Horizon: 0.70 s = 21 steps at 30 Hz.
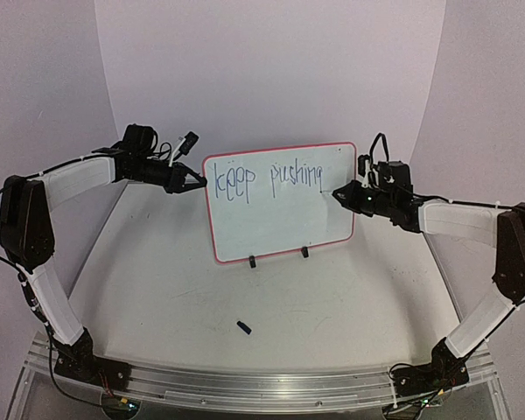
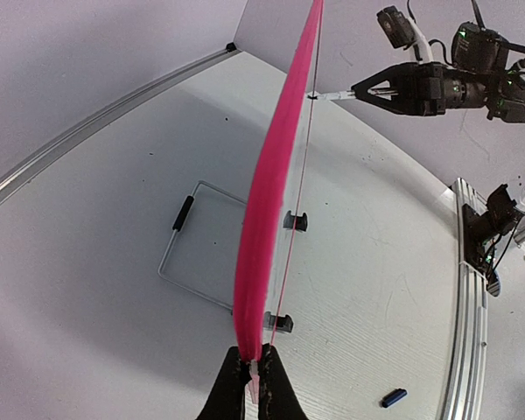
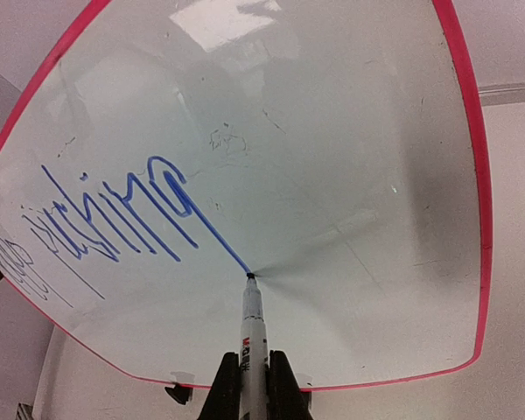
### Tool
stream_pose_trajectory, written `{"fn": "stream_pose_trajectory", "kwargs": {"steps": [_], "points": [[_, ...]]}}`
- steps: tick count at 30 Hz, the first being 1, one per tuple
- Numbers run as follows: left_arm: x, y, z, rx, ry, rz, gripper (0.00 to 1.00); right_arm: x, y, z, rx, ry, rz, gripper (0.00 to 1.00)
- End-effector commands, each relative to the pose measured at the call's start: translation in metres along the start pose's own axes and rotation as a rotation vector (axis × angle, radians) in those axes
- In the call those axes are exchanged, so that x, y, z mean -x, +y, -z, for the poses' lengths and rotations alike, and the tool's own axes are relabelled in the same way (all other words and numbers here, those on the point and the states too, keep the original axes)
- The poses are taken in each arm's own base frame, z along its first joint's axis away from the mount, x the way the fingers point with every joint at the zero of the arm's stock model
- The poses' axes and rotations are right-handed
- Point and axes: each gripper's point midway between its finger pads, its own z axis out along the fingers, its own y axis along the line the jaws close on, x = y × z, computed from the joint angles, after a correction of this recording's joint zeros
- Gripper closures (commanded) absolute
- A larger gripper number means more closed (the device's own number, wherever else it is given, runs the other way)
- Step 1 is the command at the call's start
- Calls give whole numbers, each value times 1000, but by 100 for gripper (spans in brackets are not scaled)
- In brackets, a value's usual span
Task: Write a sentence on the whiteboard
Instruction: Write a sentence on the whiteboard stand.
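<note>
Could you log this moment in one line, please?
left gripper: shut on whiteboard; right gripper: shut on marker, tip on whiteboard; sentence: "keep pushing"

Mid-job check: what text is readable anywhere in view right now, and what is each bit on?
"keep pushing": blue lettering handwritten along the top of the whiteboard.
Label on the marker: red print, too blurred to read.
No other words, numbers or signs are legible in any view.

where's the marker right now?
Right wrist view: the marker sits in the right gripper, tip touching the whiteboard at the tail of the g in "pushing", board's right half.
</note>
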Motion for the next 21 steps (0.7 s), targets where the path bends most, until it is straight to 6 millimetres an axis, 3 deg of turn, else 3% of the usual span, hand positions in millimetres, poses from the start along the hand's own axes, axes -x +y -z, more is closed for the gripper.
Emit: {"fn": "stream_pose_trajectory", "kwargs": {"steps": [1,11,18,21], "points": [[-5,-13,-2,-11,47,15,100,4,7,-1,42,-6,-8,100],[-6,-14,-2,-9,49,13,100,24,32,6,126,-32,-9,100],[-5,-14,-2,-8,47,9,100,55,81,56,302,-133,38,100],[-5,-14,-2,-7,47,9,100,56,95,73,361,-141,71,100]]}}
